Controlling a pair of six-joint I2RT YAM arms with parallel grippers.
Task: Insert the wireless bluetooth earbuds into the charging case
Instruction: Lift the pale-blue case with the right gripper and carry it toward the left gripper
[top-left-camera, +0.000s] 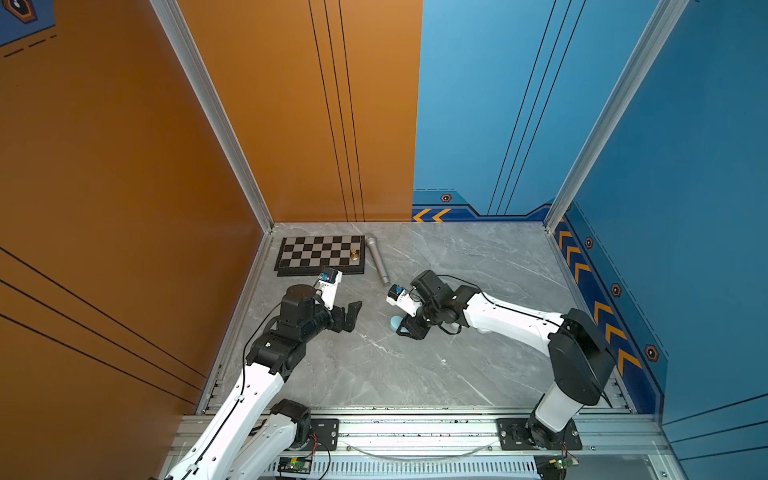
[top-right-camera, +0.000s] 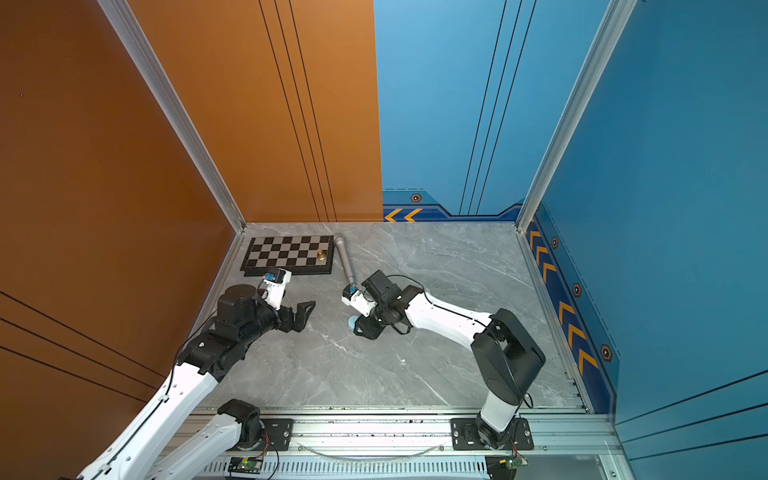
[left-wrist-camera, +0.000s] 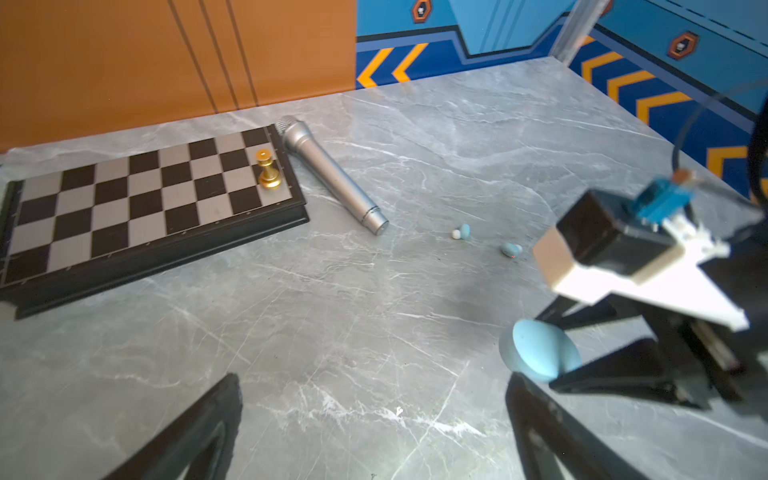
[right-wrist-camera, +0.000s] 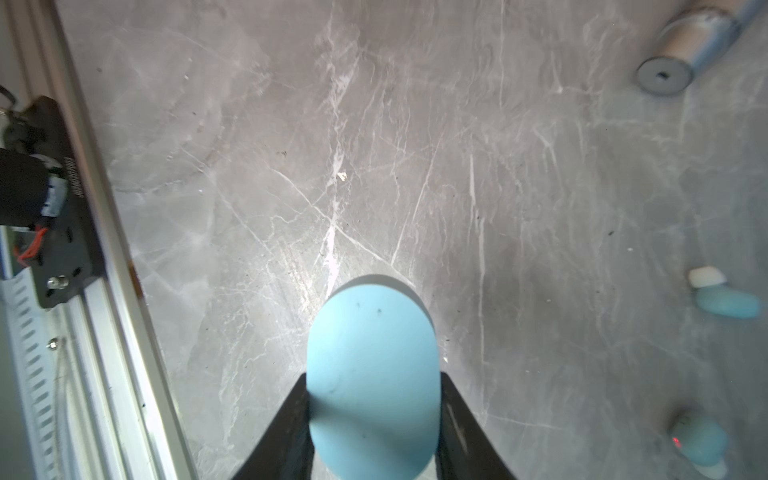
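R gripper (right-wrist-camera: 374, 378) pinches smooth pale-blue oval charging case (right-wrist-camera: 370, 332), lower centre of R wrist view. 2 pale-blue earbuds (right-wrist-camera: 727, 302), one w/ white tip, at right edge on marble tabletop (right-wrist-camera: 415, 166). L gripper (left-wrist-camera: 372, 380) spread wide, empty.

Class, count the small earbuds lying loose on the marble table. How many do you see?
2. One pale blue earbud lies near the microphone's tail end; the second earbud lies just beside it. Others may be hidden.

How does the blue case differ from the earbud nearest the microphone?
The case is far larger than the earbud. The case is pinched in the right gripper; the earbud lies loose. The earbud shows a white tip; the case is plain. Both are pale blue.
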